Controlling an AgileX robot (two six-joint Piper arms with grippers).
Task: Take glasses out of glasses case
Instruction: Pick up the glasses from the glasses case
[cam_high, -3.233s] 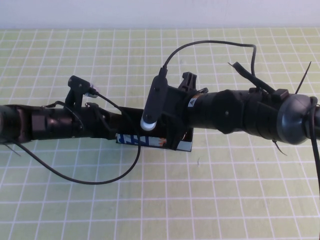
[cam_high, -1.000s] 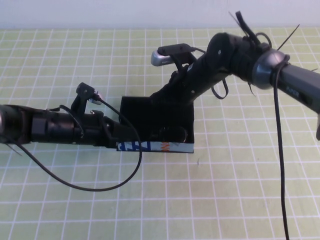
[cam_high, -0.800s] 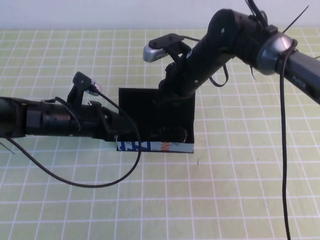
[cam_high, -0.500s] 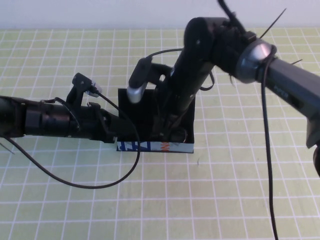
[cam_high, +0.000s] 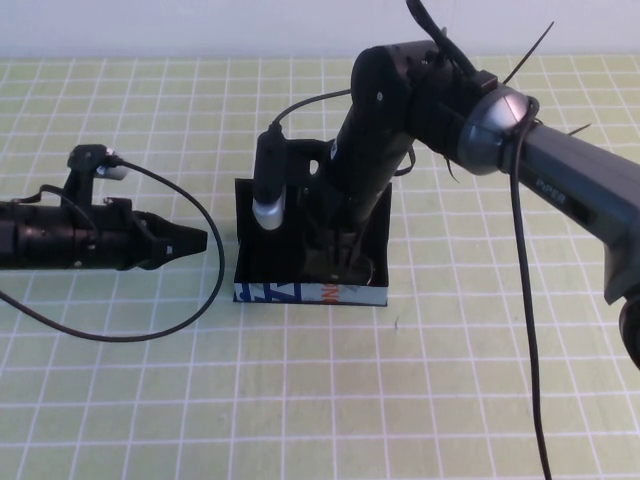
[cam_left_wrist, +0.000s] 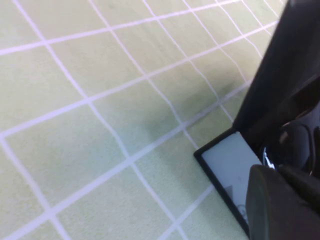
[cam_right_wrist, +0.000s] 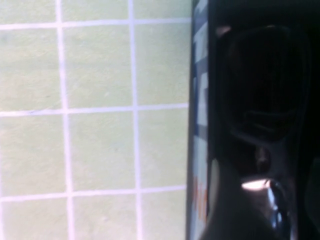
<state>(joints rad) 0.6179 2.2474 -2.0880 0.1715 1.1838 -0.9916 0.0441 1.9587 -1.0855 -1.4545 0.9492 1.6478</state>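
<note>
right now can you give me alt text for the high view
The right gripper reaches down into an open black glasses case on a green gridded table, where black glasses lie. The left gripper hovers left of the case, apart from it.

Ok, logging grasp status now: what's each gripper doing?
Left gripper: shut, empty, beside the glasses case.
Right gripper: down inside the case; cannot be told.

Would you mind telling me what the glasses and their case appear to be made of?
The glasses, under the right gripper, look like glossy black plastic: highlights glint on the frame. The glasses case looks like matte black card with a printed blue front. The left gripper hovers apart.
</note>
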